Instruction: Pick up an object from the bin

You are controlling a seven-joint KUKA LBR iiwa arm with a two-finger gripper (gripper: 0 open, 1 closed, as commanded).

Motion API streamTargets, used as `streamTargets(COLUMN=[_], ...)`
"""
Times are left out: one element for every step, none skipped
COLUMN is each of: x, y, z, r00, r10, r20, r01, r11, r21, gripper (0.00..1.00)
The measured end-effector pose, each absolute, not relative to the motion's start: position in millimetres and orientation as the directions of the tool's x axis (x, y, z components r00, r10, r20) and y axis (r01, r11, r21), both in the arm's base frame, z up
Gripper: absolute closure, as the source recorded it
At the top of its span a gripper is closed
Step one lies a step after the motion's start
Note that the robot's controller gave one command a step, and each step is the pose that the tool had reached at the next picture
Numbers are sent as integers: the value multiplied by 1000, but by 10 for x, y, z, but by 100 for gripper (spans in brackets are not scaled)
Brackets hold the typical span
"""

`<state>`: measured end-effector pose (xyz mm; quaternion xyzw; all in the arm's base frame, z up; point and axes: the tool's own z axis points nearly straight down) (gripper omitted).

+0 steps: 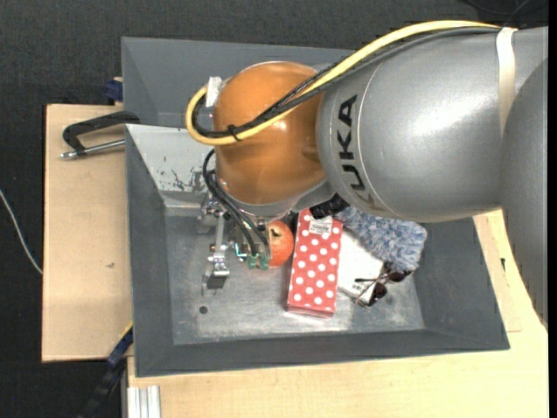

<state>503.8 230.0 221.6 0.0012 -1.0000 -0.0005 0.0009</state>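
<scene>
Your orange wrist cover (261, 133) looms over the bin (150, 259). The gripper (215, 275), open or closed you cannot tell, hangs left of centre. Beside it lie a red ball (280, 243) and a white-dotted red box (313, 266), the box lying lengthwise from far wall to near.

A robotics lab, plainly — a big KUKA arm (435, 120) hangs over a grey metal bin (305, 347) on light wooden boards.

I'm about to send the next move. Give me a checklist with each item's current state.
1. Gripper inside the grey metal bin: ok.
2. Gripper above a thing: not ok, it looks to be over bare floor.
3. Gap between gripper and the small orange-red round thing: cannot tell.
4. Red box with white dots lying flat on top: ok.
5. Blue-white fuzzy cloth unobstructed: not ok, the arm covers part.
</scene>
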Motion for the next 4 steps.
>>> streamTargets(x=[5050, 5056, 5084, 5087], y=[2293, 2298, 2310, 2307], z=[2228, 2201, 2037, 2040], r00=[-1000, -1000, -994, -994], r10=[0, -21, -111, -111], r20=[-1, -1, 1, 0], r01=[0, -21, -111, -111], r11=[1000, 1000, 994, 994], r21=[2, 1, 1, 1], gripper=[100, 100, 0, 100])
